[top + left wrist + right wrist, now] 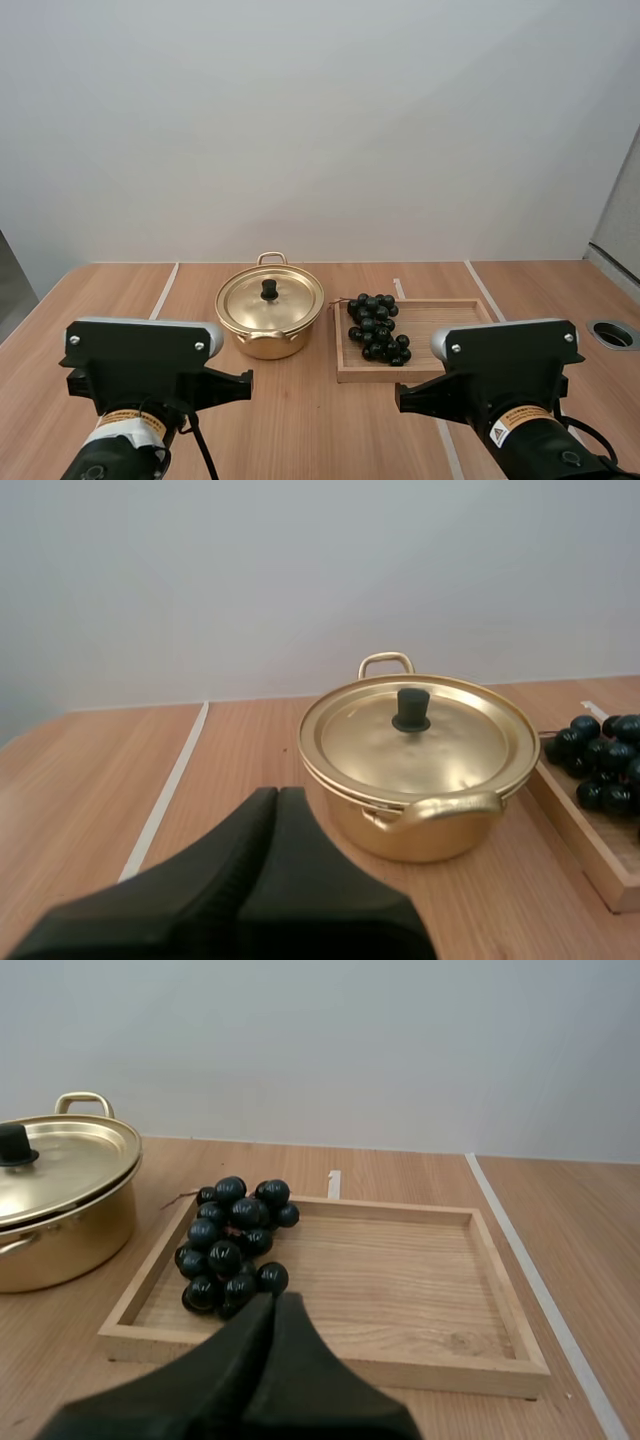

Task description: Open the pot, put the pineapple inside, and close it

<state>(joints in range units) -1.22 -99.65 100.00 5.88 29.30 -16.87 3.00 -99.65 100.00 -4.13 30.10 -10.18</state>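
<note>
Nothing's been started: the lid (270, 300) is seated on the pot (266, 338), grapes (377, 327) (no pineapple) are parked in the tray (450, 325). The left gripper (277, 798) and right gripper (275, 1302) are closed, empty. The knob (411, 709) probably needs to be pinched next.

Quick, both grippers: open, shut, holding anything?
Left gripper: shut, holding nothing.
Right gripper: shut, holding nothing.

The pot (268, 346) and lid (292, 300) are coloured shiny gold; the knob (269, 289) is black. The grapes (377, 328) are near-black. The tray (440, 311) is pale grained wood. The counter (320, 420) is brown wood-grain, crossed by white lines (165, 290). The left claw (277, 800) and right claw (276, 1302) are black.
</note>
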